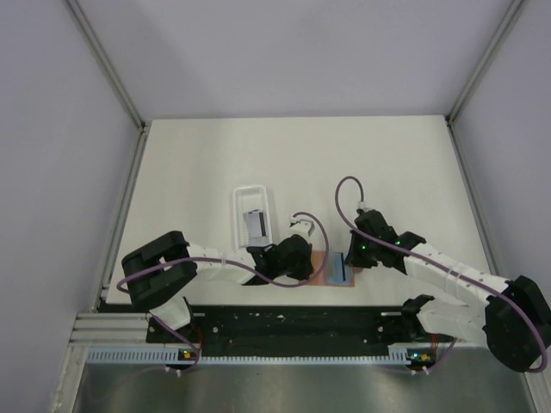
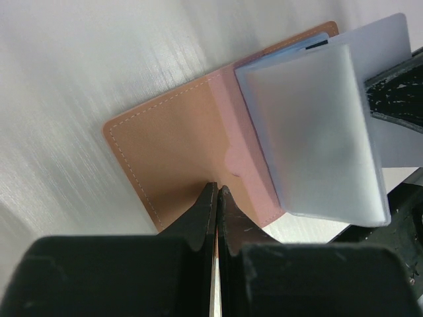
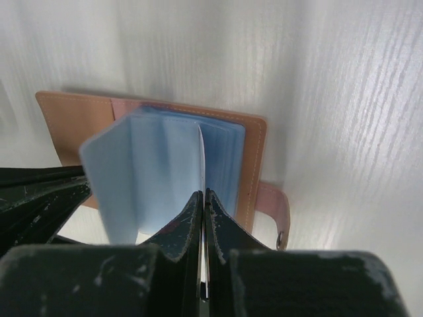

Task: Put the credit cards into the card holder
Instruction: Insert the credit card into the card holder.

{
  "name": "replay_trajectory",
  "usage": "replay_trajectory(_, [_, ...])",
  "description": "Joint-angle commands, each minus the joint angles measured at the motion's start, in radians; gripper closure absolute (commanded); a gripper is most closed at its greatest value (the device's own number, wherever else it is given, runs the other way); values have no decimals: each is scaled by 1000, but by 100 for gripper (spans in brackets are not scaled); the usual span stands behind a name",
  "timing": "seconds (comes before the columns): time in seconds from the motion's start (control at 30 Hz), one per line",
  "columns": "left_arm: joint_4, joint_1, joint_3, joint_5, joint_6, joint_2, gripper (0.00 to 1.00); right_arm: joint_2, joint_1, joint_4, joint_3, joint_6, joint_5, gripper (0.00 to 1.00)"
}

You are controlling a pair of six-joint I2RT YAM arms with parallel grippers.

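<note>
The card holder (image 2: 172,152) lies open by the table's (image 1: 387,172) near edge, its clear sleeves fanned. A credit card (image 2: 390,53) stands edge-on over them, pinched in the closed right gripper (image 3: 201,195). The left gripper's (image 2: 216,191) jaws are closed, tips at the cover's edge. Another card lies in a white tray (image 1: 237,215) further back.

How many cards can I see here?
2. One card is pinched in the right tool over the open holder. Another card lies in the white tray. More may hide under it or inside the holder.
</note>
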Motion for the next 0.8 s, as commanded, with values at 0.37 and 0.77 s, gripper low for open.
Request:
replay_trajectory(0.37, [-54, -2, 48, -9, 29, 8, 100, 114, -7, 152, -46, 9, -91, 100])
replay_trajectory(0.77, [-185, -6, 162, -118, 132, -213, 100, 110, -5, 155, -58, 7, -85, 100])
